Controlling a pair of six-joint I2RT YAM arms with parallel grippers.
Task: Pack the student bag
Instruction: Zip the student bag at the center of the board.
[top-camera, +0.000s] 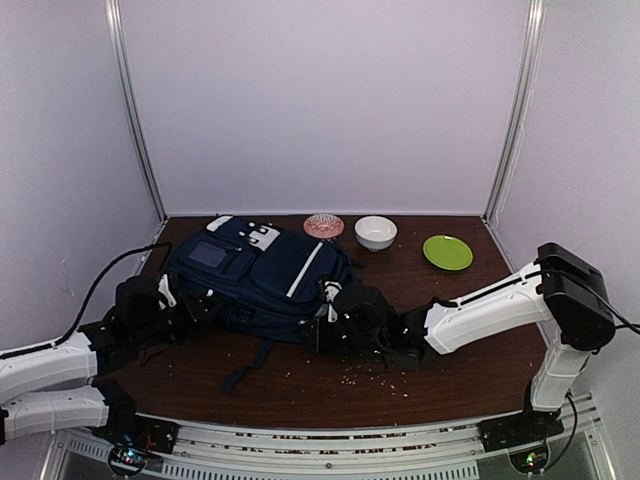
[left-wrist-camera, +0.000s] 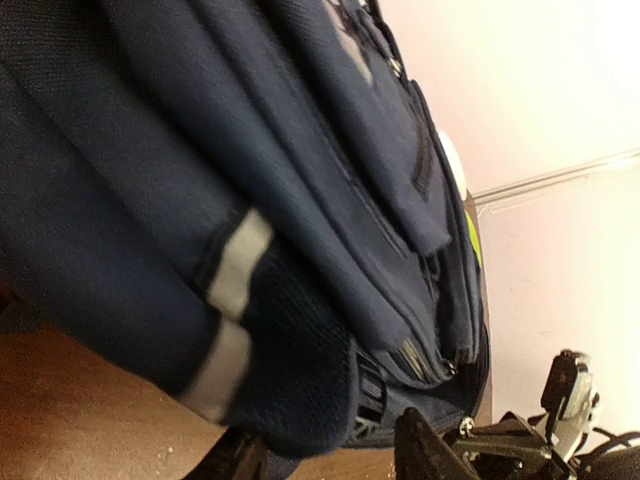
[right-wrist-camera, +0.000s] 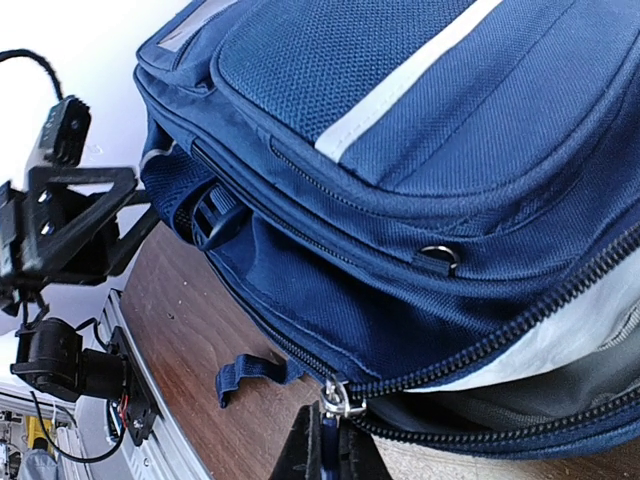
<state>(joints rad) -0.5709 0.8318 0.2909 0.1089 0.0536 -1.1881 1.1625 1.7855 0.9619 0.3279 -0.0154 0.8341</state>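
On table (top-camera: 470, 340), navy student bag (top-camera: 262, 280), white stripe (top-camera: 306, 269)

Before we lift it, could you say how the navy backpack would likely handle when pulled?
The student bag is soft, creased fabric, partly unzipped, so probably floppy. Lying flat and broad, it would likely drag, not tip.

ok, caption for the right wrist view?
Right end effector pinches the zipper pull of the navy student bag, compartment partly unzipped.

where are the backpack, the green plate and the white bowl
backpack (top-camera: 262, 272), top view, on its navy front panel
green plate (top-camera: 447, 252), top view, on its bare centre
white bowl (top-camera: 375, 233), top view, on its inside
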